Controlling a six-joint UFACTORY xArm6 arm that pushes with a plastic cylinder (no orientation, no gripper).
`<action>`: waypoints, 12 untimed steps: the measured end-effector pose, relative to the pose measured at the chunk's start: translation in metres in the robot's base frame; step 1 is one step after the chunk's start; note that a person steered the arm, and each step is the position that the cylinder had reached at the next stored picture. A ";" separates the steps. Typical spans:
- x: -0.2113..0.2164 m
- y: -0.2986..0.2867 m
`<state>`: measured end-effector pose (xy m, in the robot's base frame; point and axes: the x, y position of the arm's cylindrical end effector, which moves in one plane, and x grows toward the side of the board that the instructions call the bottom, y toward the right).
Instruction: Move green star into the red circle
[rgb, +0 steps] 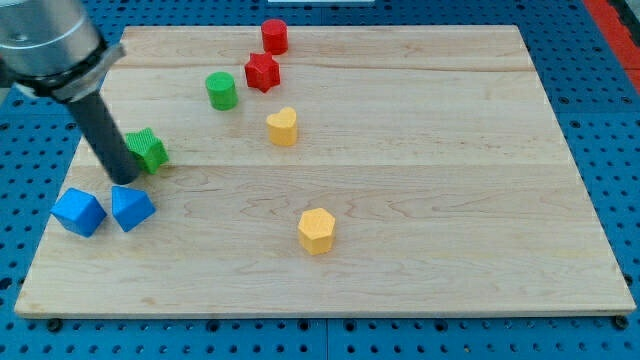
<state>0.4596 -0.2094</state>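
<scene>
The green star (150, 150) lies at the view's left, partly hidden by my rod. My tip (124, 180) rests on the board just left of and below the star, touching or nearly touching it. The red circle (275, 36), a short red cylinder, stands near the view's top, well up and right of the star.
A red star (262, 72) sits just below the red circle, with a green cylinder (221, 90) to its left. A yellow heart-like block (283, 127) and a yellow hexagon (316, 231) lie mid-board. Two blue blocks (79, 211) (132, 208) lie below my tip.
</scene>
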 end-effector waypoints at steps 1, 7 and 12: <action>-0.036 0.001; -0.106 0.018; -0.124 0.081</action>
<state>0.3358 -0.1280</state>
